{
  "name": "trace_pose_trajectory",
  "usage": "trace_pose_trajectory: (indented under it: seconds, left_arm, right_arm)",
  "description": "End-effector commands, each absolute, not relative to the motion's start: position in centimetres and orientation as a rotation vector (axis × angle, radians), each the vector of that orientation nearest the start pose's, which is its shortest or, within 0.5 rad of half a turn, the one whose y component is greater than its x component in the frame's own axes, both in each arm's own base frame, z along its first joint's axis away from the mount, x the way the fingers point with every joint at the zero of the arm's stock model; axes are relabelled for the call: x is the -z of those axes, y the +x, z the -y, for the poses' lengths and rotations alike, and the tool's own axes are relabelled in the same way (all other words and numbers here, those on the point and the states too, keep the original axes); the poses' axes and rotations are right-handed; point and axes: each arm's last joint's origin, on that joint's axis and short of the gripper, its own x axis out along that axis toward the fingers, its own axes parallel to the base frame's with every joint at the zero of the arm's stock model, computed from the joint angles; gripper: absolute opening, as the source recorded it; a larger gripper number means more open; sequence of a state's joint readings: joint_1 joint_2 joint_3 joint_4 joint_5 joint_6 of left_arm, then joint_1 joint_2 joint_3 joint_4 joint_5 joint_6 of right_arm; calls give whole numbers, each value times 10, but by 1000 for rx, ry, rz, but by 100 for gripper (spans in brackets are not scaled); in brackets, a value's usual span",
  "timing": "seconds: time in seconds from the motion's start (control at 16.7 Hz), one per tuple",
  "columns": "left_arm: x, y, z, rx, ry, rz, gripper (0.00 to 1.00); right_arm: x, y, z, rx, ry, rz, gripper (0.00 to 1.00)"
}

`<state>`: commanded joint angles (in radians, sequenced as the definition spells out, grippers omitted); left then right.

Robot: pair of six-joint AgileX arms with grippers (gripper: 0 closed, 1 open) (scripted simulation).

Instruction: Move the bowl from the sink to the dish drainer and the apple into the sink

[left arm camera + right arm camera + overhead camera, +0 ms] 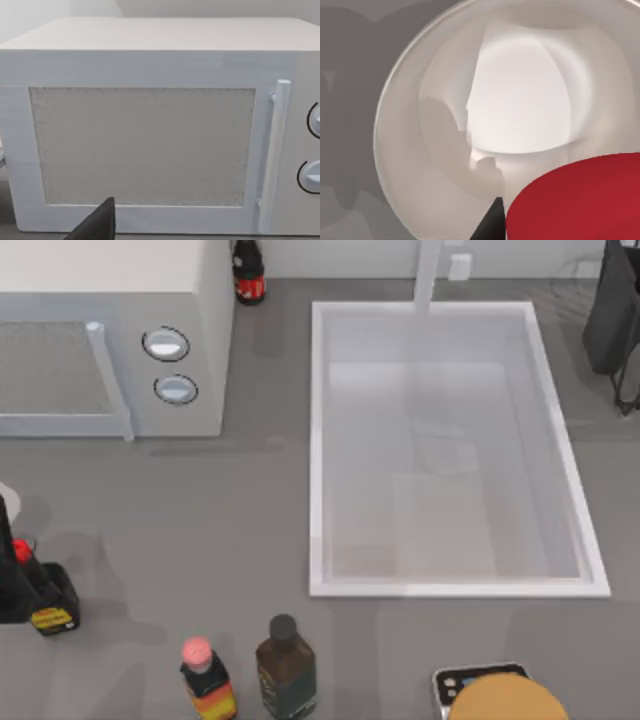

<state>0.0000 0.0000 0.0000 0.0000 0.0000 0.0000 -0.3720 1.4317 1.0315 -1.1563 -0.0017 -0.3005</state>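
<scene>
We see the apple [580,200] as a plain, bright red, smooth rounded shape, very close to the right wrist camera. It lies across the near edge of the bowl [420,165], a round, glossy bowl that looks pale and translucent here, with a thin light rim. The bowl sits on a grey surface. One dark fingertip [489,226] of the right gripper shows just beside the apple, touching its outline. We cannot tell whether that gripper is gripping the fruit or is loose beside it.

In the top view, the right arm [612,315] is a dark shape at the far right edge of the table, beyond the far right corner of the sink [318,450]. The left arm [8,575] stands at the table's left edge, and its wrist camera faces the door of the white box-shaped microwave [150,65]. A dark tip of the left gripper [100,222] pokes up before that door; we cannot tell its state either.

The sink is a large white rectangular basin with a raised rim and a white tap [428,275] at its far side. Its pale floor is bare.

Near the front edge stand a small red-capped bottle [205,680] and a dark bottle with a black cap [285,665]. To their right, a tan-orange round thing [505,702] rests on a small device with a display [452,680].
</scene>
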Motion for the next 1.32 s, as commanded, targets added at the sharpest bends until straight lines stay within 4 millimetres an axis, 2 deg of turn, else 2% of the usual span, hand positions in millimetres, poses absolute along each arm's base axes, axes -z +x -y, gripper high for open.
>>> trace_pose_trajectory:
  seconds: [0.18,0.3,0.48,0.66,0.84,1.02,1.2,1.32]
  left_arm:
    - [-160,106,1,0,0,0,100]
    - [-160,106,1,0,0,0,100]
    - [-160,106,1,0,0,0,100]
    - [-160,106,1,0,0,0,100]
    - [-160,106,1,0,0,0,100]
    - [-160,106,1,0,0,0,100]
    - [-160,106,1,0,0,0,100]
    - [-160,106,1,0,0,0,100]
  right_arm:
    - [-220,226,85,59,49,-1556,0]
    - [-217,235,82,60,8,-1535,0]
    - [-208,254,69,72,-94,-1459,0]
    - [-197,280,49,99,-210,-1320,0]
    - [-188,304,17,123,-305,-1135,0]
    - [-182,322,-23,134,-357,-906,0]
    - [-182,328,-70,128,-350,-655,0]
    - [-185,324,-100,113,-313,-497,0]
